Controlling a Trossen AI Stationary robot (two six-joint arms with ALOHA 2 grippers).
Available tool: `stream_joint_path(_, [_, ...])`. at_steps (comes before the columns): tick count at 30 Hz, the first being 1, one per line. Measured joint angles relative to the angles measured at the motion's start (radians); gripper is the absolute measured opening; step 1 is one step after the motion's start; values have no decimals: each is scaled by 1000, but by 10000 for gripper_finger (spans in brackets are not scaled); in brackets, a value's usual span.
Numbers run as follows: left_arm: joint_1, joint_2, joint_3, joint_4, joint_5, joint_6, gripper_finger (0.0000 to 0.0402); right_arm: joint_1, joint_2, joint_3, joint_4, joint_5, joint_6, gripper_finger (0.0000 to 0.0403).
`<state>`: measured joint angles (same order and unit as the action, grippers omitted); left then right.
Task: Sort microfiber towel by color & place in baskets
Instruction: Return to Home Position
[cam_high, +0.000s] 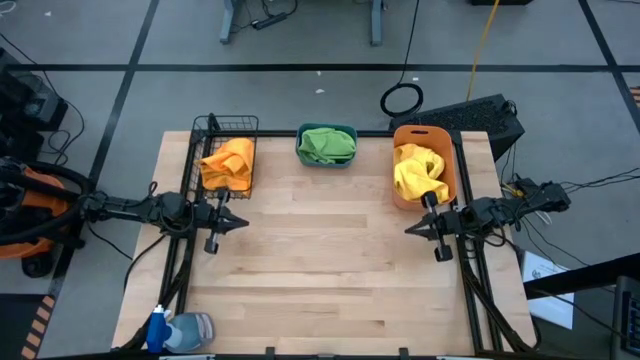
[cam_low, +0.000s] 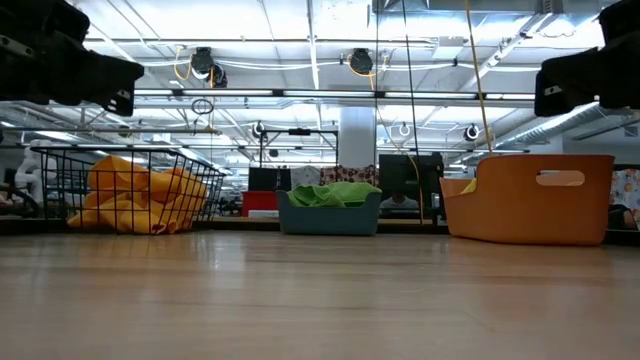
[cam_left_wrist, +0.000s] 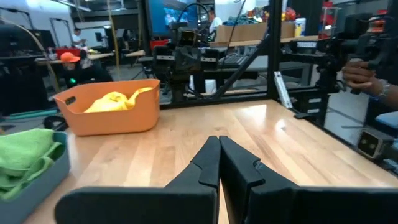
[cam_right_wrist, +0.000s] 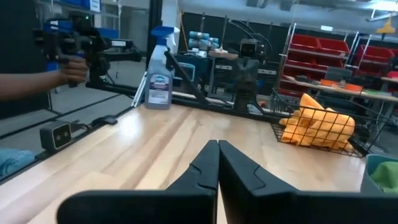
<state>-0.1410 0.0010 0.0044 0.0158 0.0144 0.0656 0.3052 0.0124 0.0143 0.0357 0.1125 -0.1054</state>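
Observation:
Three baskets stand along the table's far edge. The black wire basket (cam_high: 228, 155) at the left holds an orange towel (cam_high: 229, 164). The teal tub (cam_high: 327, 145) in the middle holds a green towel (cam_high: 327, 143). The orange bin (cam_high: 425, 165) at the right holds a yellow towel (cam_high: 418, 172). My left gripper (cam_high: 240, 224) hovers shut at the table's left side, pointing level toward the right. My right gripper (cam_high: 410, 230) hovers shut at the right side, pointing left. Neither holds anything.
A blue spray bottle (cam_high: 175, 331) stands at the table's near left corner. The wooden tabletop (cam_high: 330, 270) between the two grippers is bare. A person's hand (cam_right_wrist: 68, 70) holds a device beyond the table's near side.

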Motion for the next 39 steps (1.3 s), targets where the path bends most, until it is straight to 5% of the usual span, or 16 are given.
stream_joint_path(21, [0, 0, 0, 2, -23, 19, 10, -181, 0, 0, -12, -62, -15, 0])
stream_joint_path(39, [-1, 1, 0, 0, 32, 19, 10, -189, 0, 0, -11, -63, 11, 0])
